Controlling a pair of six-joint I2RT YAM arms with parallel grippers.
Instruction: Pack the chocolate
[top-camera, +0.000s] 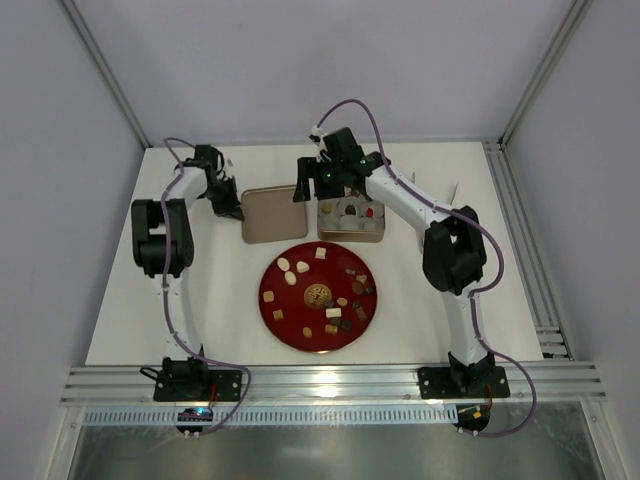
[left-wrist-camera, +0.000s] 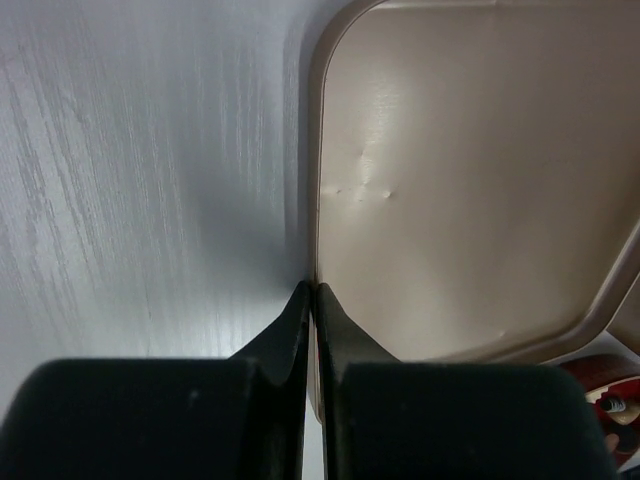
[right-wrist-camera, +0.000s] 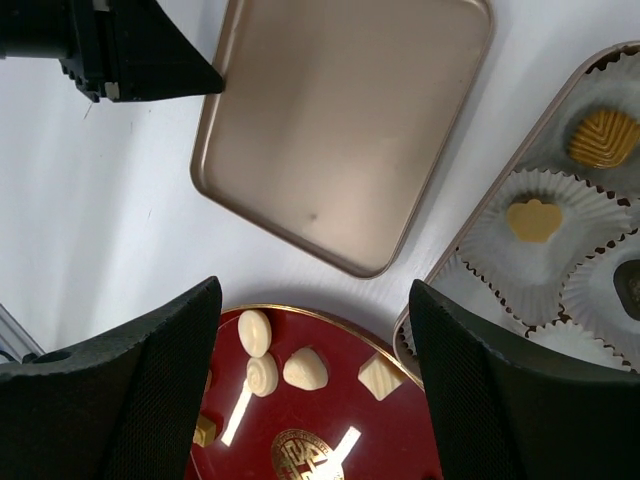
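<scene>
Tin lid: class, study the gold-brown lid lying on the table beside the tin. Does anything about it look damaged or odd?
Yes. The lid has a few small dents in its otherwise smooth face, toward its left side in the left wrist view. Otherwise it lies flat.

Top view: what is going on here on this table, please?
Two robot arms are packing chocolates from a red plate into a tin lined with paper cups. Most pieces lie on the plate; only a few sit in the cups. The left gripper is shut at the left rim of the gold-brown lid, which lies flat beside the tin, and seems to pinch it. The right gripper hangs open and empty above the lid's back right corner, beside the tin.
</scene>
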